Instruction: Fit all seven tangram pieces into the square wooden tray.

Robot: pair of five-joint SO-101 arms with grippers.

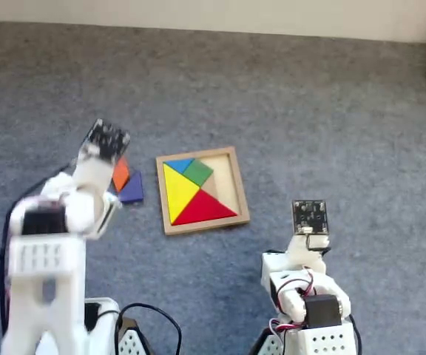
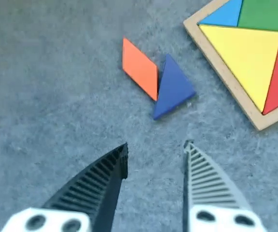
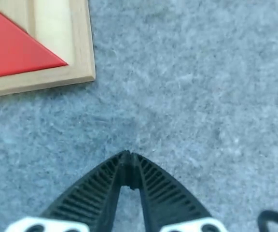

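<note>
Inspecting the square wooden tray (image 1: 205, 224) on the grey carpeted surface (image 1: 309, 111) finds it partly filled, with bare wood floor along its side toward the right arm.

Position of hands: the left hand (image 2: 156, 145) hovers above the surface with its fingers spread and nothing between them, just short of the two loose pieces. The right hand (image 3: 131, 154) is closed with its fingertips together and empty, near a tray corner.

Risks, as judged:
- The orange parallelogram piece (image 2: 140, 68) and the dark blue triangle piece (image 2: 174, 88) lie touching edge to edge beside the tray. Closing on either is likely to drag or pivot the other.
- Both pieces are thin and lie flat in carpet pile. The fingertips may slide over the top rather than catch the edges.
- The tray rests loose on the carpet, so pressing a piece in at an angle could shift it or lift seated neighbours.
- The remaining gap is narrow, and a piece arriving wrongly turned would jam on the rim.

Count:
- Trays: one.
- Pieces seated: five, namely the large yellow triangle (image 1: 177, 191), large red triangle (image 1: 204, 208), light blue triangle (image 1: 178, 165), green square (image 1: 198, 172) and small wood-coloured triangle.
- Pieces loose on the surface: two.
- Total counted: seven, matching the seven the task names.
- Arms: two.
</note>
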